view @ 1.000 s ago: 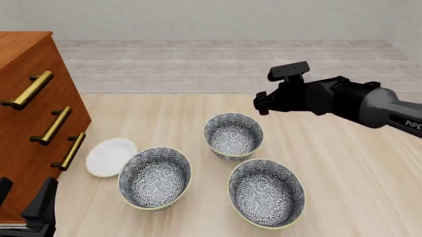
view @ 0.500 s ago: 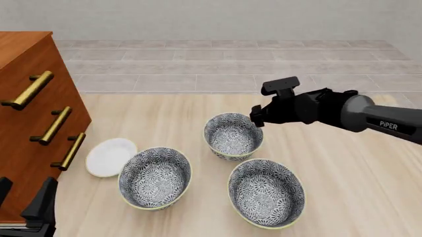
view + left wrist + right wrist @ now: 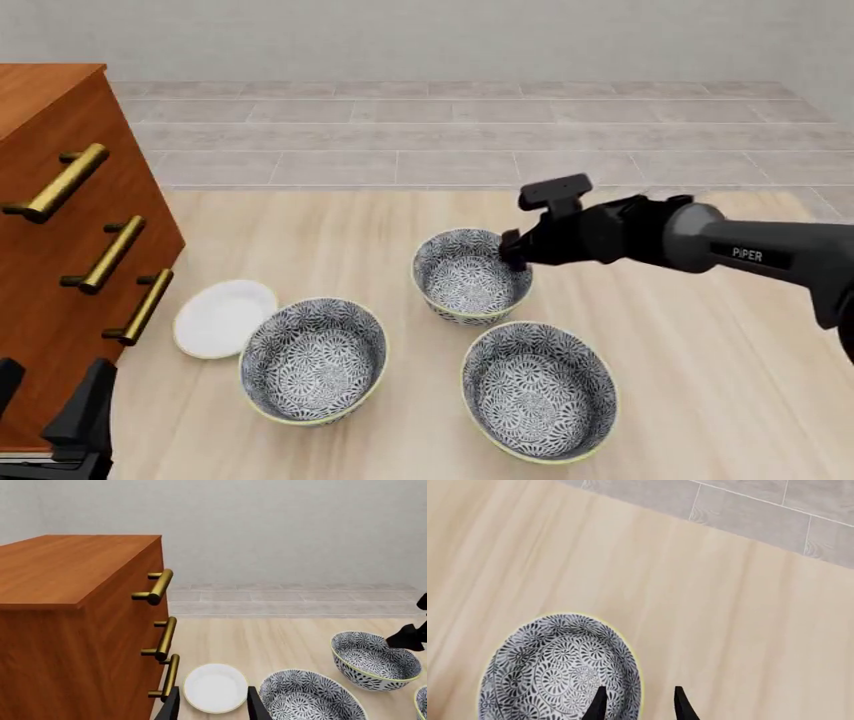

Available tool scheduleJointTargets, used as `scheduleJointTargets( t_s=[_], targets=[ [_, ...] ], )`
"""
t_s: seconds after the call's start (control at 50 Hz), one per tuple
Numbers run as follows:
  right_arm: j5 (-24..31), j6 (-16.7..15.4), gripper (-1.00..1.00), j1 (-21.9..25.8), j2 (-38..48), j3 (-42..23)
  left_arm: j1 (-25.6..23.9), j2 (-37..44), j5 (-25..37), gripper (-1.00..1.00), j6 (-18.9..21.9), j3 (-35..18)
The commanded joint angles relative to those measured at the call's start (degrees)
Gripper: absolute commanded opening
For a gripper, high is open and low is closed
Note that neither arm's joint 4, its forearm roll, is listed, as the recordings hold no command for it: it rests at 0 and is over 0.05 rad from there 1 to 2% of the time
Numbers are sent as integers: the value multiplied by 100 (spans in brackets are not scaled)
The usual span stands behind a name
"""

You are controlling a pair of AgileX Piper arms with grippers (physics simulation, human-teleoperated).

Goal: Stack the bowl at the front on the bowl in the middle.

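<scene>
Three alike blue-grey floral bowls with yellow-green rims stand on the wooden table. The bowl at the front (image 3: 471, 275) (image 3: 373, 660) (image 3: 554, 675) is the one farthest forward. The bowl in the middle (image 3: 314, 358) (image 3: 307, 697) lies nearer and to the left. A third bowl (image 3: 539, 388) is nearest, on the right. My right gripper (image 3: 511, 250) (image 3: 639, 705) is open and low at the farthest bowl's right rim, one finger inside it and one outside. The left gripper (image 3: 47, 400) (image 3: 212, 710) is open at the near left, holding nothing.
A wooden dresser (image 3: 67, 250) (image 3: 73, 605) with brass handles fills the left side. A small white plate (image 3: 223, 317) (image 3: 215, 687) lies between the dresser and the left bowl. Grey floor tiles begin beyond the table's far edge.
The right gripper has come down and leftward from above the table's back right to the far bowl's right rim. The left arm and the bowls have not moved.
</scene>
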Motion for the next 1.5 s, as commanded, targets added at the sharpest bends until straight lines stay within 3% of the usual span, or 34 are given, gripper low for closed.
scheduleJointTargets(
  t_s=[0.02,0.94,0.96,1.34,1.48,1.5],
  targets=[
    [-43,119,100,36,83,-11,7,3,-8,100,3,4],
    [-381,150,100,24,591,-7,8,3,-8,100,2,4],
    [-390,150,-100,14,563,2,8,4,-7,100,2,4],
    [-378,178,-100,34,252,93,8,4,-7,100,2,4],
    [-242,550,-100,276,-218,82,7,3,-7,100,3,4],
    [-188,385,-100,259,-317,38,7,4,-7,100,2,4]
  ],
)
